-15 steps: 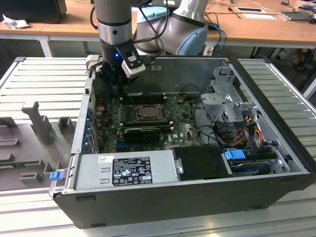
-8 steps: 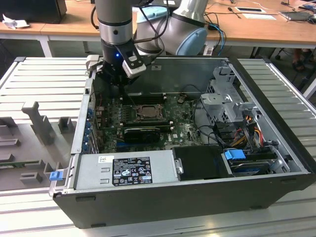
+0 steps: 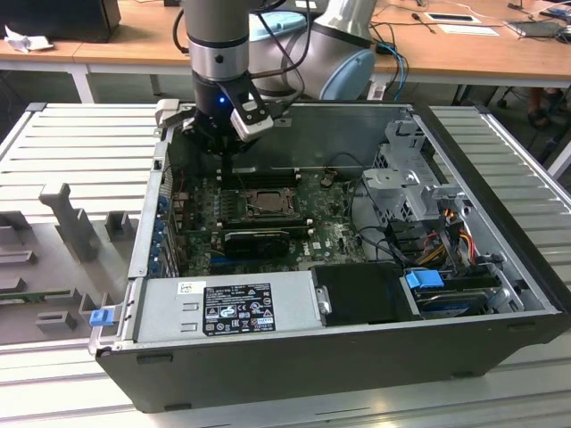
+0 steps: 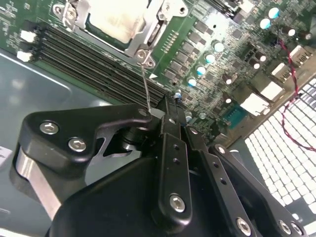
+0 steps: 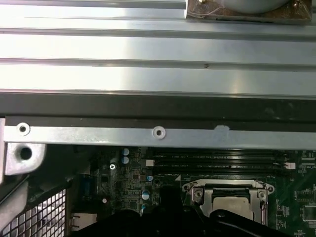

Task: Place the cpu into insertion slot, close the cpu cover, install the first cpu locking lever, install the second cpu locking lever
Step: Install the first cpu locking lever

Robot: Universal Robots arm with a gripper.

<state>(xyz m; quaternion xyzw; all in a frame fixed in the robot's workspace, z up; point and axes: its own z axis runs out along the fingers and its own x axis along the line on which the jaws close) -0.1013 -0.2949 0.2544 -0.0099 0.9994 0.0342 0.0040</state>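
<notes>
The arm point(image 3: 214, 40) is a silver-grey cylinder with a black band, a pale blue joint cap point(image 3: 352, 76) and looping black cables point(image 3: 287, 52). A white box point(image 3: 251, 119) rides the wrist (a blue light point(image 3: 220, 101) beside it). The jaws are matte black linkages with silver screws point(image 4: 177, 202).

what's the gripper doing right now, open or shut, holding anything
gripper: shut, tips right by the thin wire locking lever; the lever is not pinched.
</notes>
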